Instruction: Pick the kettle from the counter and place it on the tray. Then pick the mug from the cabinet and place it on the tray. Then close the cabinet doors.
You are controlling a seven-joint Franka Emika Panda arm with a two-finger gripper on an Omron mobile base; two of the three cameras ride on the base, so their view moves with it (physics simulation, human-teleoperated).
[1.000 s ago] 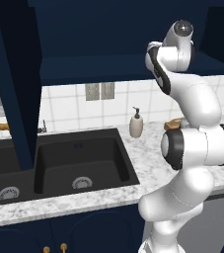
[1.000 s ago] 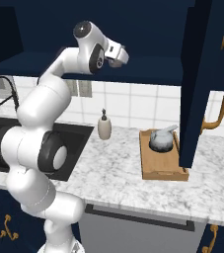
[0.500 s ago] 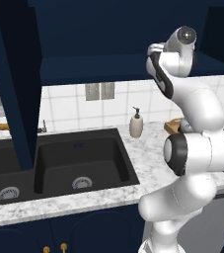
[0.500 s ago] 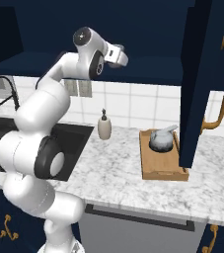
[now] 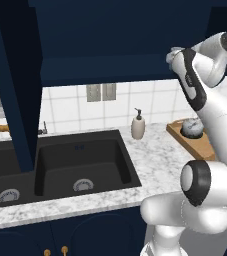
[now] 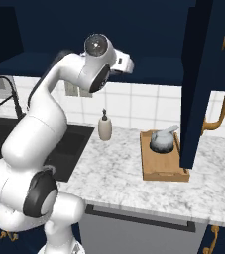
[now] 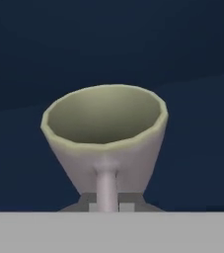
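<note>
The greyish-olive mug [image 7: 103,133] sits close in front of the hand, its handle running down between my fingertips, against the navy inside of the cabinet [image 7: 108,44]. My gripper [image 7: 106,205] is shut on that handle. In the base views the gripper [image 6: 128,63] reaches into the open cabinet [image 6: 148,34] above the shelf. The pale grey kettle [image 6: 162,141] stands on the wooden tray [image 6: 164,171] on the marble counter [image 6: 119,173]. The same kettle [image 5: 191,128] and tray [image 5: 183,139] show past the arm. Both cabinet doors [image 5: 19,80] [image 6: 201,74] stand open.
A beige soap pump bottle [image 5: 138,125] [image 6: 104,127] stands by the tiled wall. The black double sink [image 5: 60,165] lies to the left, with a dark faucet [image 6: 2,99]. The right door's brass handle [image 6: 224,84] juts out near the tray.
The jaws have closed the last bit on the mug's handle. The arm's wrist has sunk a little and shifted to the right in both base views.
</note>
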